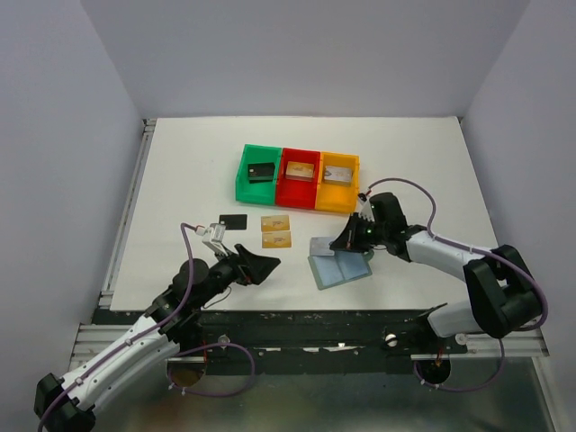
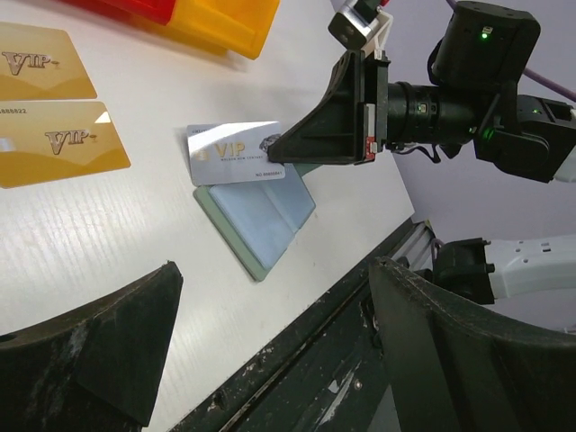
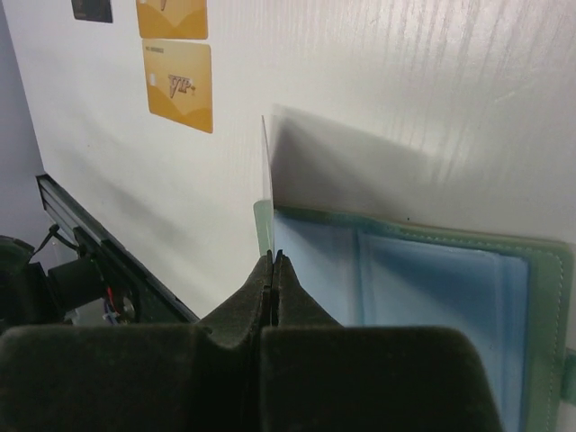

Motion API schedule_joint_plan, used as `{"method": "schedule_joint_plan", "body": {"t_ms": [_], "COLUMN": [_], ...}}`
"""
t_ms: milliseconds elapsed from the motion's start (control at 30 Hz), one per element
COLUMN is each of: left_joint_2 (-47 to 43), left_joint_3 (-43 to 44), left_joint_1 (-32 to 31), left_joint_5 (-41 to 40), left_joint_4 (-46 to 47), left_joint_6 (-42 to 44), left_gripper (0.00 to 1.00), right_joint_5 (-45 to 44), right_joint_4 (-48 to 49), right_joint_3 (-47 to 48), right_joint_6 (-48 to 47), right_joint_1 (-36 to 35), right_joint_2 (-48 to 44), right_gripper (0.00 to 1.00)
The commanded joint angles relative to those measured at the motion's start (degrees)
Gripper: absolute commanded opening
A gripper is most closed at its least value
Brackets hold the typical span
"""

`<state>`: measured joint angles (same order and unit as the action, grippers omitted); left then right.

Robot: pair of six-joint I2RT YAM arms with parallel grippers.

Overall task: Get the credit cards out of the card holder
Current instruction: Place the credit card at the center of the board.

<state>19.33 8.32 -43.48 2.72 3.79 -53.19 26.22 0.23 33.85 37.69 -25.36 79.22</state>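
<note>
VIP print on silver card seen only from left wrist, right gripper clamped on its edge — by the card holder, left gripper spread wide, empty

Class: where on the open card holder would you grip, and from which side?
Probably pinch the card holder by its free near-left corner, coming in low from the left: it lies open and flat, and the right pincer holds a silvery card at its far side.
</note>
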Motion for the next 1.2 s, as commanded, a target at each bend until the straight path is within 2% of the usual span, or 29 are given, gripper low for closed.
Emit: {"method": "schedule_joint_plan", "body": {"t_ms": [0,800,1167], "left_joint_2": [1.4,7.65,9.23], "left_joint_3": [0.03,0.38,0.65], "left_joint_1": [0.24,0.33,0.33], "left_joint_5": [0.53,2.55,2.55], "left_joint_4": [1.74,6.84,7.46], "left_joint_6": [0.28,3.09,3.97], "left_gripper": [0.95,0.96,0.98], "right_joint_5": [-0.02,1.47,1.73], "right_joint_4": [5.39,1.88,0.65], "right_joint_3": [2.1,14.23,15.2], "right_joint_6": [1.51,-1.83,-2.27], "right_joint_1": [0.49,1.63,2.86], "right_joint_2": [2.95,17.1,17.28], "right_gripper": [0.0,0.01,0.18]}}
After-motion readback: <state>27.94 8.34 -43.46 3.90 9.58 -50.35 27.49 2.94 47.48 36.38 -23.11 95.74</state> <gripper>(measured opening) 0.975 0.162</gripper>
